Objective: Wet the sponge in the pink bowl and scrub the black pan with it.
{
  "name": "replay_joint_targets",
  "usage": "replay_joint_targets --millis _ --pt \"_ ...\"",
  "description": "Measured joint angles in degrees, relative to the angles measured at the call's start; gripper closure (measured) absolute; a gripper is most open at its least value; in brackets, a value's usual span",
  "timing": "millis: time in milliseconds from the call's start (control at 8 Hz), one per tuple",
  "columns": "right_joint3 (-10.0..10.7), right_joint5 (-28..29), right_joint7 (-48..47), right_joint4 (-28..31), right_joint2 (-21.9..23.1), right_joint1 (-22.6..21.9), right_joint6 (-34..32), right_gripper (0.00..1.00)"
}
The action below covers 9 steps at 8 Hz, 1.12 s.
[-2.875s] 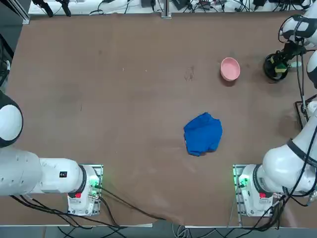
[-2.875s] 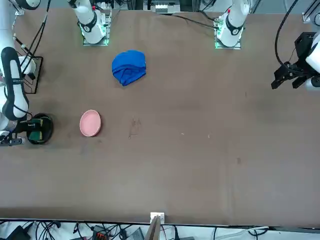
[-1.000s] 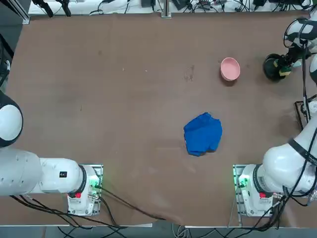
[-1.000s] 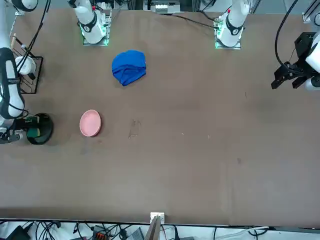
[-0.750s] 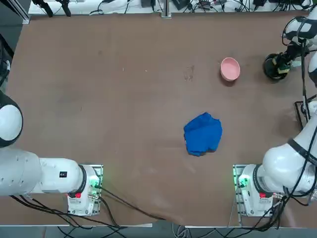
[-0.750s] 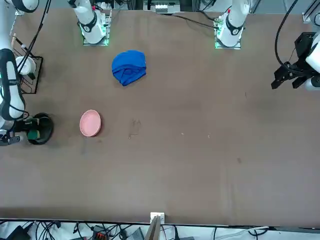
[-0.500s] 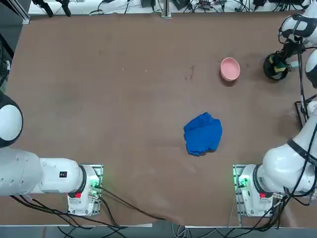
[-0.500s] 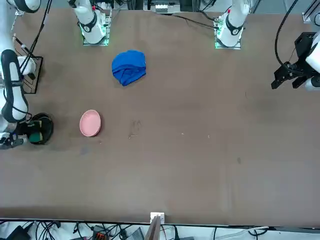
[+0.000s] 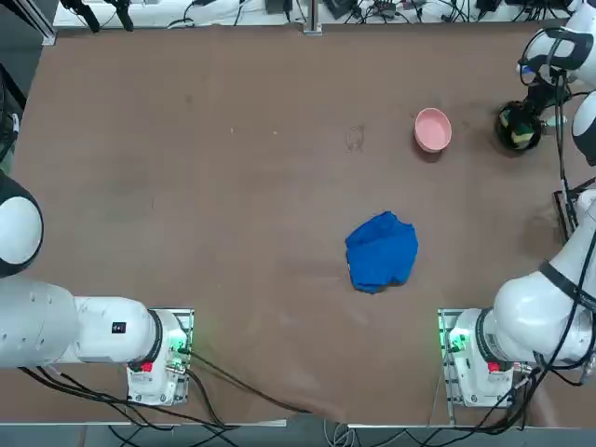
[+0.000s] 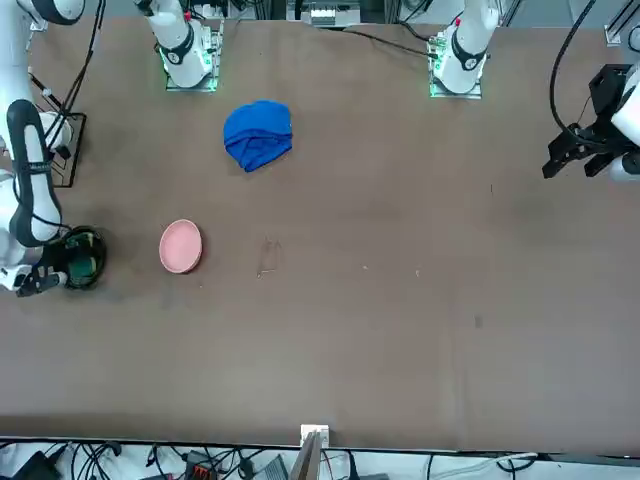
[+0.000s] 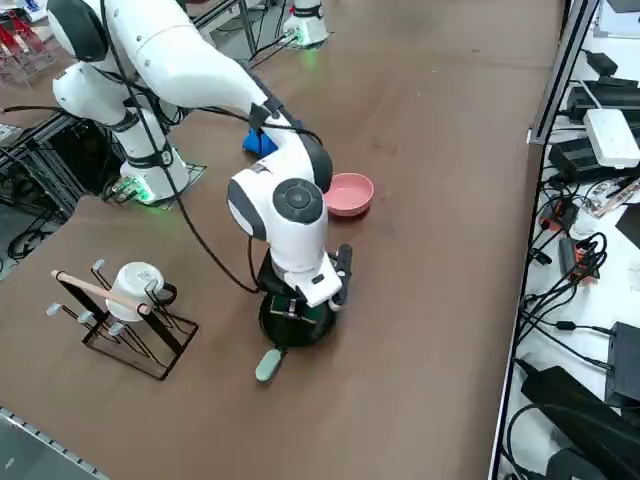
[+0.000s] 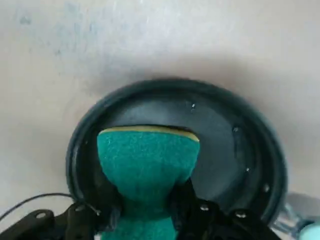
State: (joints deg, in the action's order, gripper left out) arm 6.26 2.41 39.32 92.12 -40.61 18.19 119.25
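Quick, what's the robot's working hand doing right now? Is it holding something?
Right gripper: fingers shut on the sponge, squeezing its middle, holding it inside the black pan.

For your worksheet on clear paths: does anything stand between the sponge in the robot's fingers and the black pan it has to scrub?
Nothing visible does. The right gripper is shut on the sponge, pinching it at its middle, and the sponge hangs directly over the black pan, inside its rim. The pink bowl and blue cloth lie off to the side.
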Motion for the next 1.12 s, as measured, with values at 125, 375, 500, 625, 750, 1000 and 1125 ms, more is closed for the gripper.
replay_joint_targets --millis 125,375,500,625,750,1000,1125 --pt "0.0 0.0 0.2 0.5 0.5 0.1 -1.5 0.48" --pt "0.6 0.0 2.3 1.1 1.2 0.9 -2.1 0.48" --pt "0.8 0.0 3.6 1.1 1.2 1.9 -1.2 0.48" --pt "0.8 0.0 4.5 1.1 1.2 3.0 0.7 0.48" --pt "0.8 0.0 4.8 1.2 1.1 3.7 2.7 0.48" --pt "0.6 0.0 4.8 1.2 0.6 3.6 5.8 0.48" --pt "0.5 0.0 4.8 1.2 0.3 3.5 6.5 0.48"
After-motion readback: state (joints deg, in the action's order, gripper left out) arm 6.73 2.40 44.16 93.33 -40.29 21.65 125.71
